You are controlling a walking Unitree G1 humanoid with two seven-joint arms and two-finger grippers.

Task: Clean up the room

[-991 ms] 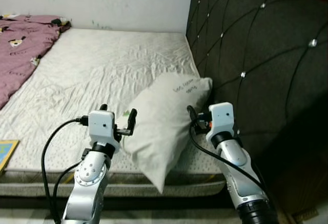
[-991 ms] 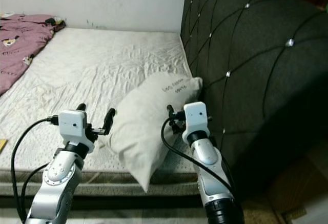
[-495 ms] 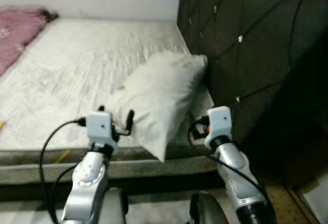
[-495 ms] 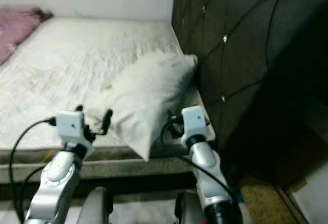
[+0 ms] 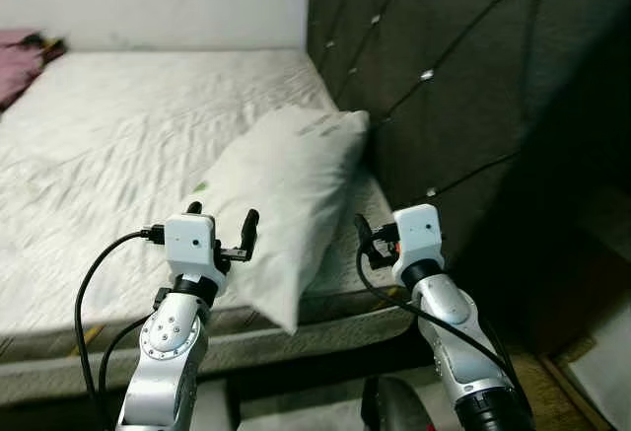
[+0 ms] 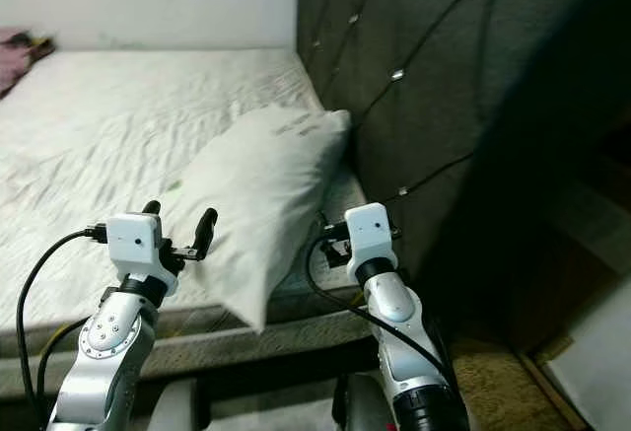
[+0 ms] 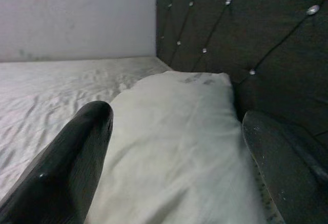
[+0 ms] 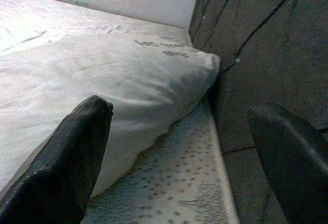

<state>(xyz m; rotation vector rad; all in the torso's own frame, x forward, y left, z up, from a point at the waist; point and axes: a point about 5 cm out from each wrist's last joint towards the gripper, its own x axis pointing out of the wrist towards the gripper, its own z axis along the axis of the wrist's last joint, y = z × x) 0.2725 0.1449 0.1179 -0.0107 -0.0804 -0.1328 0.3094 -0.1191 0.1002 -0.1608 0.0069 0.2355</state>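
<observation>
Lying on the bed (image 5: 118, 125) w/ one end against the dark headboard (image 5: 444, 76), the white pillow (image 5: 281, 189) overhangs the mattress edge. Left hand (image 5: 222, 229) and right hand (image 5: 367, 239) hover just short of it, both w/ fingers spread, holding nothing.

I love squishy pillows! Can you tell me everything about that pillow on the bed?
The pillow is off-white, soft-looking cloth, a bit wrinkled, with small dark print near its far end. It lies slantwise on the mattress, its far corner against the dark headboard, its near corner hanging over the bed's edge. Nothing holds it.
</observation>
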